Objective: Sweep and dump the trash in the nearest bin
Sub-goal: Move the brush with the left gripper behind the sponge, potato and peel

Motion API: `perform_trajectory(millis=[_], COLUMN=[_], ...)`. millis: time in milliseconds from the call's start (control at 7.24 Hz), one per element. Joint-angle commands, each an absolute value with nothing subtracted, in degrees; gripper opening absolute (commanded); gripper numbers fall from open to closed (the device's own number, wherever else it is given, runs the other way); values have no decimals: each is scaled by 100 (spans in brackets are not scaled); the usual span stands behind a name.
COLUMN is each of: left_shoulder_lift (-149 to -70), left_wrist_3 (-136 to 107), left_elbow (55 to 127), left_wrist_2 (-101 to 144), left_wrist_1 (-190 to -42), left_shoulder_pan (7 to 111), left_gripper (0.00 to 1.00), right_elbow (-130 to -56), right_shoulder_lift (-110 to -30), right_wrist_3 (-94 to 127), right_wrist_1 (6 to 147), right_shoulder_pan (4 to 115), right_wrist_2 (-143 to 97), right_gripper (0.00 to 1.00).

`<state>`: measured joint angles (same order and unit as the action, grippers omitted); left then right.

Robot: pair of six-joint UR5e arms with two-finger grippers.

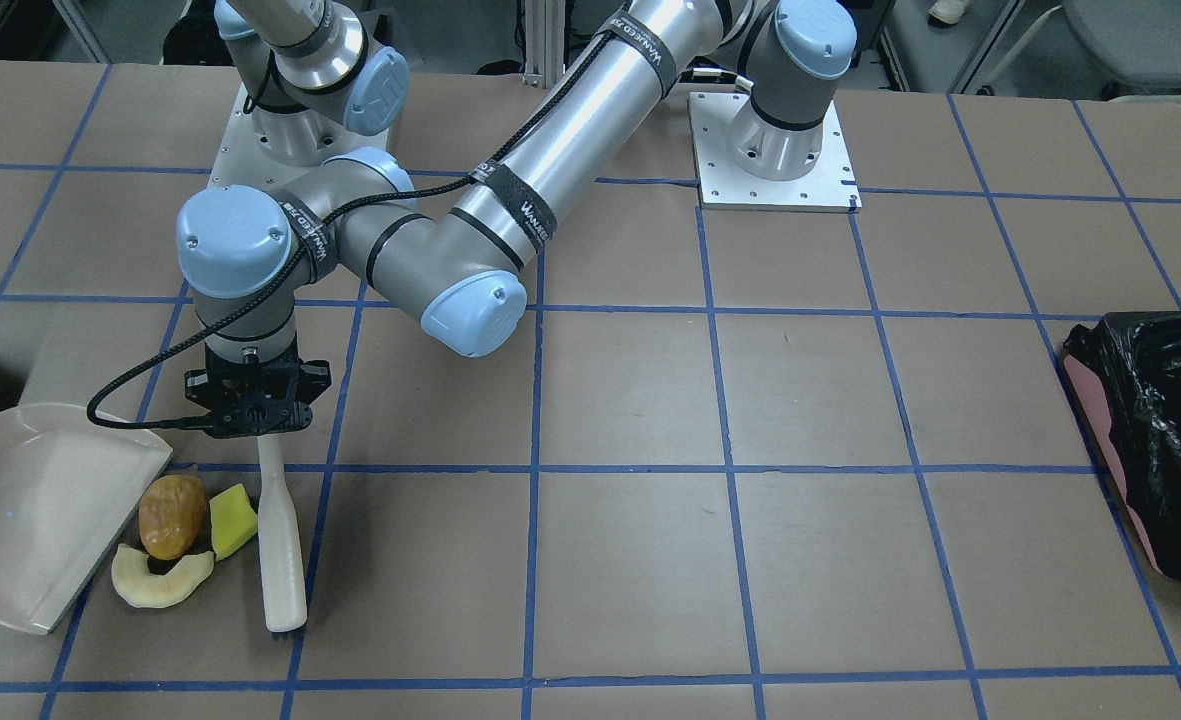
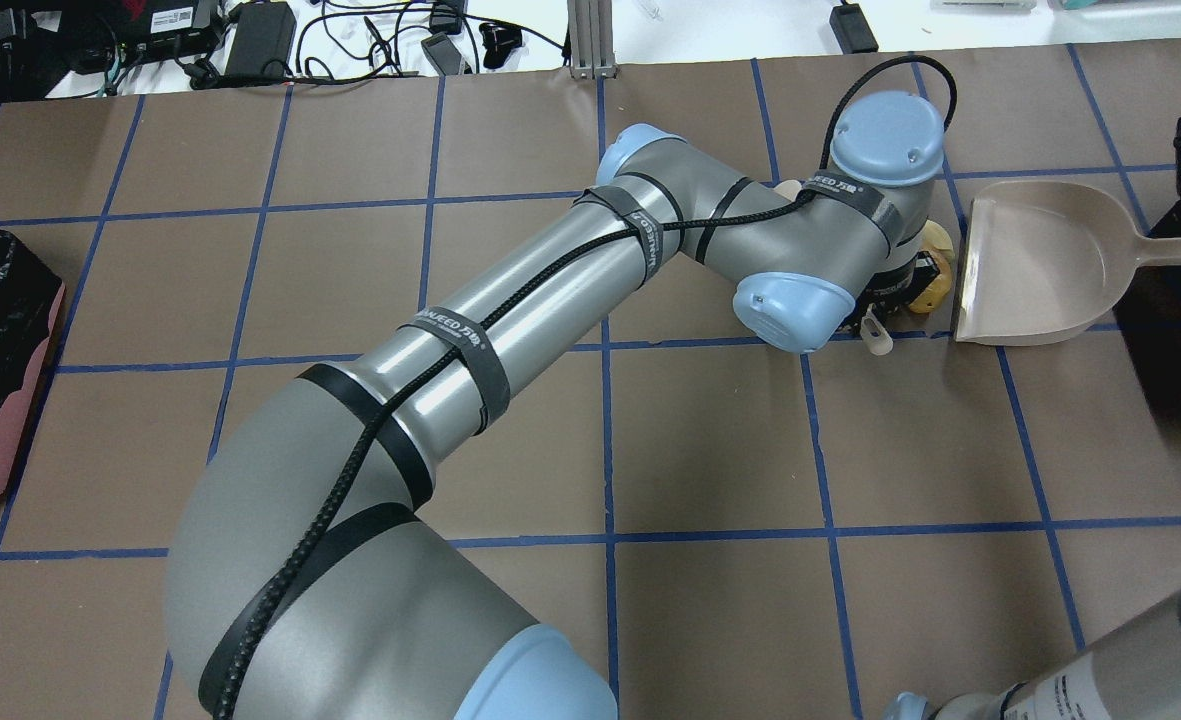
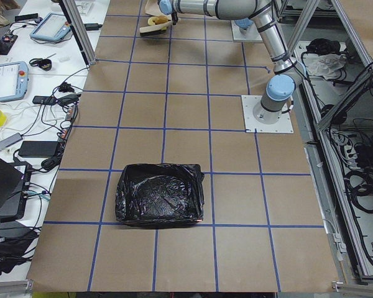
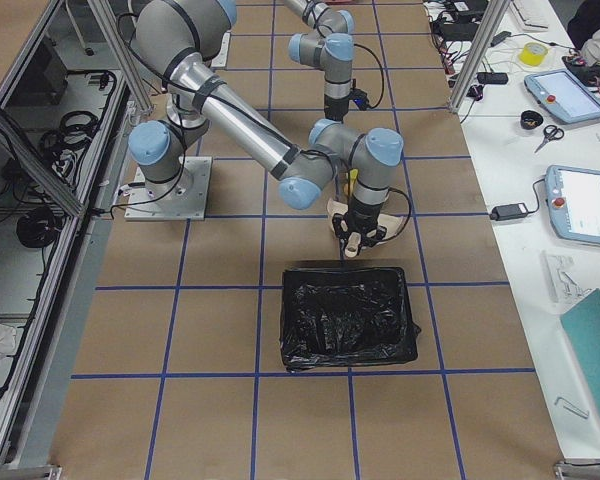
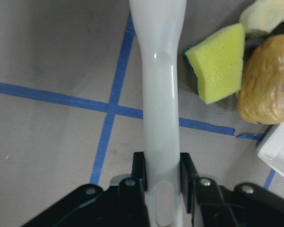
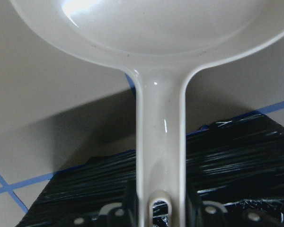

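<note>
pinching the white brush (image 1: 281, 545) by its handle, the left gripper (image 5: 161, 171) hangs just beside the dustpan (image 1: 30, 510). the brown lump (image 1: 172, 516), yellow sponge wedge (image 1: 232, 520) and pale crescent slice (image 1: 162, 583) lie between the dustpan's open lip and the brush. the right gripper (image 6: 158, 204) clamps the dustpan's handle.

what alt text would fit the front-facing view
The left gripper holds a white brush by its handle, next to a potato, a yellow sponge and a pale crescent at the mouth of a white dustpan. A black-bagged bin sits at the right edge of the brown gridded table.
</note>
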<state>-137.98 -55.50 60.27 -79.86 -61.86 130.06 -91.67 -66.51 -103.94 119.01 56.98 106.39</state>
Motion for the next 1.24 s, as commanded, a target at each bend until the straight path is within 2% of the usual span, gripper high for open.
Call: perform_trajectory(millis=[0,415,1106], left_shoulder_lift=[-13825,-13843,-14536], left_wrist_3=[-5703,-5994,-6082], left_elbow=[6003,5977,4959], left_wrist_2=[-7981,-7981,-7850], left_wrist_1=[-6187,-6179,-5750], left_shoulder_pan=[13157,13236,13377], left_gripper=[0,0,0], right_elbow=[-9167,-9167,-9176], right_shoulder_lift=[-6539,-6522,-6469], right_wrist_3=[-10397,-10415,-10345], right_wrist_1=[12006,12006,11997], right_shoulder_pan=[5730,5889,5915], right_wrist_2=[10626,10468,10450], right_gripper=[3,2,2])
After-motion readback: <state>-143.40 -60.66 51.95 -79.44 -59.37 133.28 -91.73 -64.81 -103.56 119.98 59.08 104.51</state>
